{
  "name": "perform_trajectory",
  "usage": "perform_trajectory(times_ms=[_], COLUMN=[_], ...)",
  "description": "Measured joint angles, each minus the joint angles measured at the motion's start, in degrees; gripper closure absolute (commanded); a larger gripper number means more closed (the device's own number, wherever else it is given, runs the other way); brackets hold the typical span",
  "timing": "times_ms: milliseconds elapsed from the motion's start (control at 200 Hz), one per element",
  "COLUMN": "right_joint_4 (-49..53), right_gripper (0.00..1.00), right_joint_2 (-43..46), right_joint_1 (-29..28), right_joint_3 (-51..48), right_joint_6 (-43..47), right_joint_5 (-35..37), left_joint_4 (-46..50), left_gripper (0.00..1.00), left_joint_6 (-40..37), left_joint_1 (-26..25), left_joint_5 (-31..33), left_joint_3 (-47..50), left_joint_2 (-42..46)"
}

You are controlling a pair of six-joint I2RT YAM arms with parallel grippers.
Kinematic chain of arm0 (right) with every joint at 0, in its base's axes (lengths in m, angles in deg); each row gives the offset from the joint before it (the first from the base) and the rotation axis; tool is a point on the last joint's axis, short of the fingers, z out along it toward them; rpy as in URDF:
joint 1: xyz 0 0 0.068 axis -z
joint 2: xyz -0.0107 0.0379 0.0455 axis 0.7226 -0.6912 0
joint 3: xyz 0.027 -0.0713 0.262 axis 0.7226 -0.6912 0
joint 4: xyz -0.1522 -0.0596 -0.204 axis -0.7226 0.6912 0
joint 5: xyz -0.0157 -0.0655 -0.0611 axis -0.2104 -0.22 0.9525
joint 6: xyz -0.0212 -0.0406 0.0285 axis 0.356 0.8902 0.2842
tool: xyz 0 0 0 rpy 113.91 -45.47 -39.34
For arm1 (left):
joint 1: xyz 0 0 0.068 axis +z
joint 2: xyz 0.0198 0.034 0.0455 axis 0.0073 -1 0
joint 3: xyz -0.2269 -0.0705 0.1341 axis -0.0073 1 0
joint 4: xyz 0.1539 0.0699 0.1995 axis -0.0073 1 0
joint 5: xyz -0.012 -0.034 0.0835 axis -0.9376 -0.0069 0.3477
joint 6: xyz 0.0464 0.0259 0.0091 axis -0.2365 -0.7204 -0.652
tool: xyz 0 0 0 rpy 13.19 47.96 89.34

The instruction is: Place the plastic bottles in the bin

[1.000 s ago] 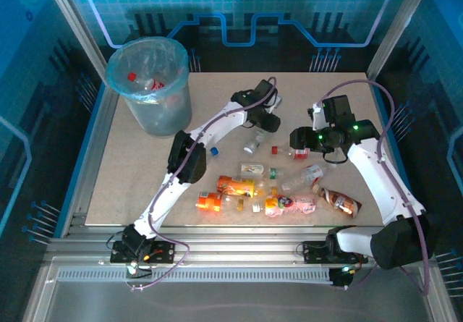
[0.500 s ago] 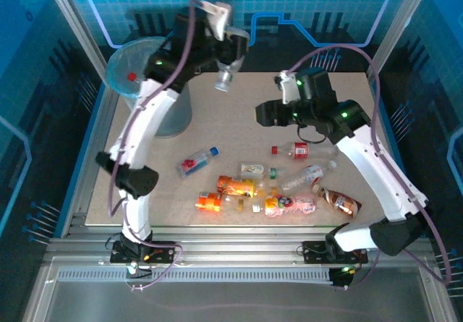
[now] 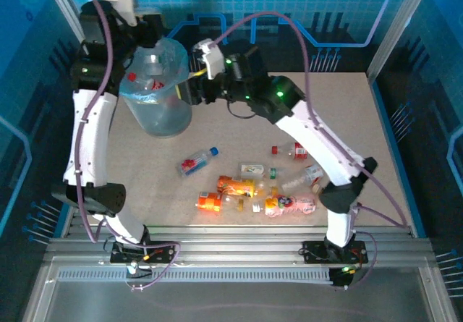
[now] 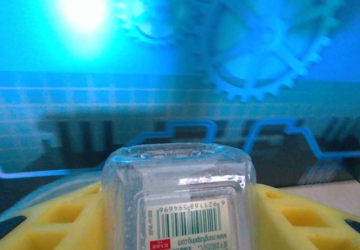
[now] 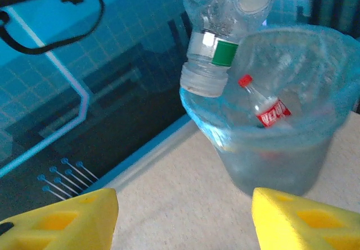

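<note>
A white label (image 4: 185,225) on the clear bottle (image 4: 179,171) showed a barcode. It stood upside down. The numbers by the bars read 6 921168 594696. Next to them ran a web address, www.nongfuspring.com. A tiny red box with white marks sat by that, too small to read.

A small bottle (image 5: 263,105) lay inside the bin (image 5: 337,115). Its red label (image 5: 274,114) had big white letters, but they were tilted and blurry and could not be read.

The labels on the bottles on the surface (image 3: 145,184) were too small to read.
</note>
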Motion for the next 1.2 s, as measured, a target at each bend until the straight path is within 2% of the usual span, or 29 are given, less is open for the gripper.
perform_trajectory(times_ms=[125, 305, 715, 985, 1196], right_joint_4=[1.9, 3.5, 3.9, 3.8, 3.8], right_gripper=[0.35, 0.35, 0.35, 0.34, 0.34], right_joint_2=[-5.9, -6.8, -6.8, -7.3, -8.7], right_joint_1=[-2.0, -3.3, -3.3, -3.0, -1.7], right_joint_3=[7.6, 7.1, 4.3, 4.3, 4.3], right_joint_6=[0.4, 0.4, 0.4, 0.6, 0.6], right_joint_5=[0.0, 0.2, 1.6, 1.5, 1.0], left_joint_4=[-3.3, -6.2, -11.9, -16.2, -18.7], left_gripper=[0.55, 0.55, 0.53, 0.27, 0.22], left_joint_6=[2.5, 6.1, 7.4, 5.9, 4.2], left_joint_1=[6.8, 12.6, 13.6, 13.6, 13.6], left_joint_5=[-1.4, -4.1, -7.9, -10.3, -10.2], left_joint_3=[1.6, 1.6, 6.9, 11.6, 11.7], left_joint_2=[-0.5, -3.2, -12.7, -14.5, -14.5])
